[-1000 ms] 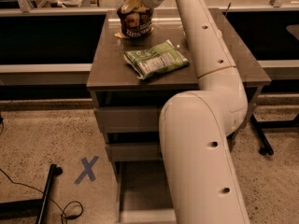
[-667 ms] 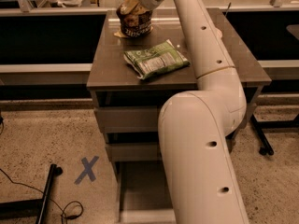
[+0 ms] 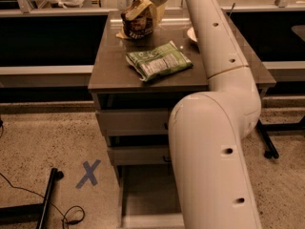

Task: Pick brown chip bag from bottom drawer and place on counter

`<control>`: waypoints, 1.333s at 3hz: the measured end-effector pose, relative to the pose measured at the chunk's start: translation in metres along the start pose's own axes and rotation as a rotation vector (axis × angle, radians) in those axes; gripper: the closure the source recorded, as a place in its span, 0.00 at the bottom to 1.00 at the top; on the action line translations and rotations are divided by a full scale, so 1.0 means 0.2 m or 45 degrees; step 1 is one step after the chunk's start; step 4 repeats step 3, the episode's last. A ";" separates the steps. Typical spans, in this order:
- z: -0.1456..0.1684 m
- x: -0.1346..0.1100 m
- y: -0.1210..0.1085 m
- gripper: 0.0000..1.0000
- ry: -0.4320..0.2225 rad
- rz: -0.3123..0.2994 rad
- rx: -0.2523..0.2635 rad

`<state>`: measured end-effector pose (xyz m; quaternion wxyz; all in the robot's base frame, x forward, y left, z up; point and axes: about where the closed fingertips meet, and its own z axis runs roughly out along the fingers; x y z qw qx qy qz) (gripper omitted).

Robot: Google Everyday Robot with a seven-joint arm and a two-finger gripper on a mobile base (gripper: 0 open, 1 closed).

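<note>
The hand (image 3: 142,3) is open just above the brown chip bag (image 3: 138,25), which stands upright, base touching the table's (image 3: 109,73) far-left corner.

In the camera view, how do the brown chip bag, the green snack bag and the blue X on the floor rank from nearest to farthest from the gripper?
The gripper is above the far edge of the counter.
1. brown chip bag: right at the gripper, at the far edge.
2. green snack bag: mid-counter.
3. blue X: on the floor, left of the drawers.
</note>
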<state>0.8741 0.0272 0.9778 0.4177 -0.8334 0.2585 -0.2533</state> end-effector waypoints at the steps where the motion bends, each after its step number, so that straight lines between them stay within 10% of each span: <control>1: -0.32 0.07 -0.09 0.00 0.100 0.031 -0.007; 2: -0.59 0.11 -0.11 0.00 0.138 0.096 0.073; 4: -0.62 0.12 -0.06 0.00 0.147 0.102 0.063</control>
